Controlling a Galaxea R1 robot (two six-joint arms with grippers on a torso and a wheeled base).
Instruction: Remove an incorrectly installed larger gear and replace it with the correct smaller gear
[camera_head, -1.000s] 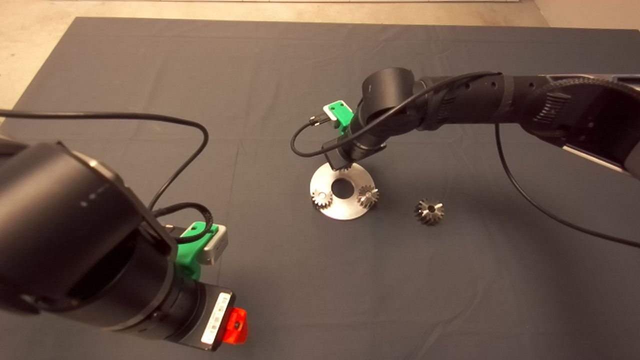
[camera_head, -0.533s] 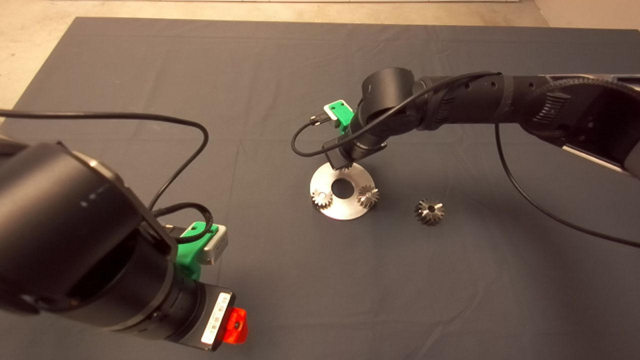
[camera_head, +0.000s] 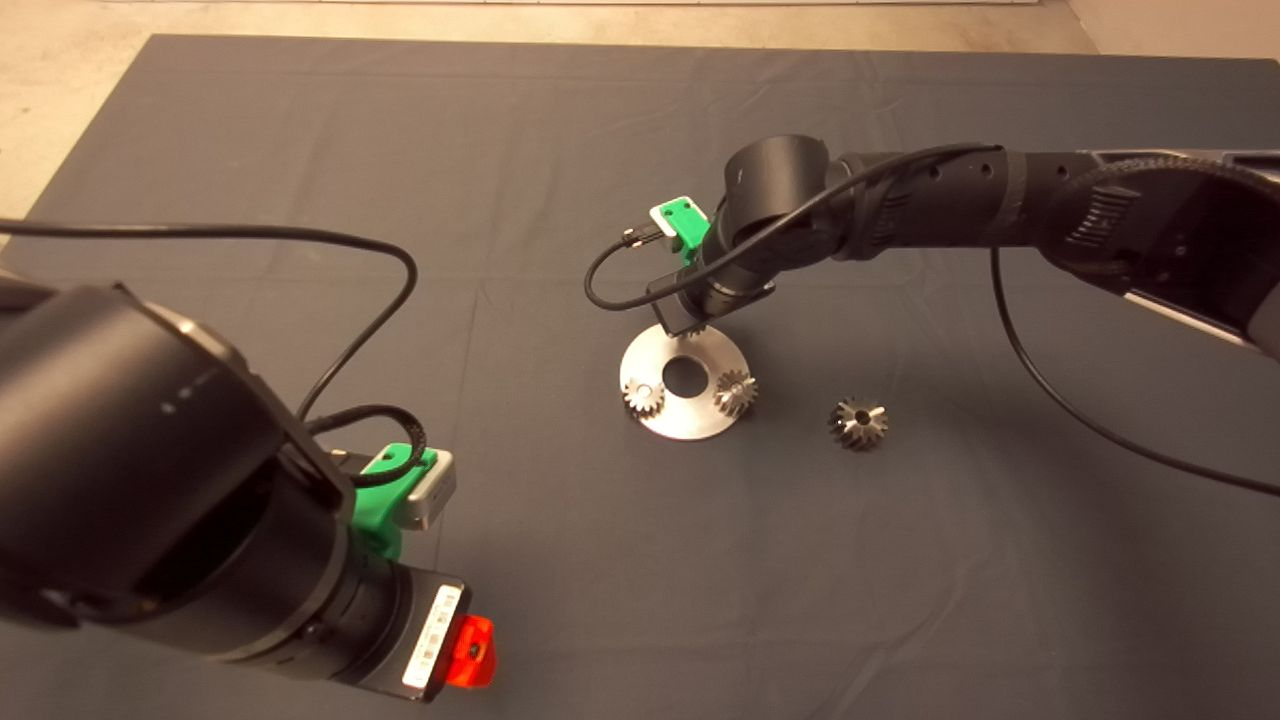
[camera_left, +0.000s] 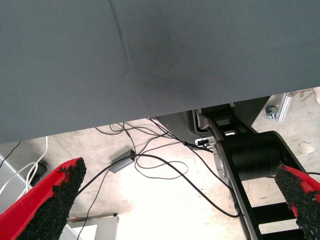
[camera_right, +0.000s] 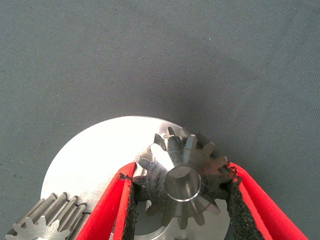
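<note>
two jaws pinch smaller gear (camera_right: 184, 182), apparently lifted, plate (camera_right: 95, 160) cropped

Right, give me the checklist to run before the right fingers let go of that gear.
1. Larger gear off the plate: ok, it lies on the mat beside the plate.
2. Smaller gear held by the right gripper: ok, a pad touches its teeth on each side.
3. Smaller gear over the plate: ok, at the plate's far edge.
4. Smaller gear fully seated: cannot tell; its centre looks filled with shiny metal, but its depth is not visible.
5. Two other small gears on the plate: ok, apart from the held gear.
6. Left gripper out of the way: ok, parked at the mat's near left edge, fingers open.
</note>
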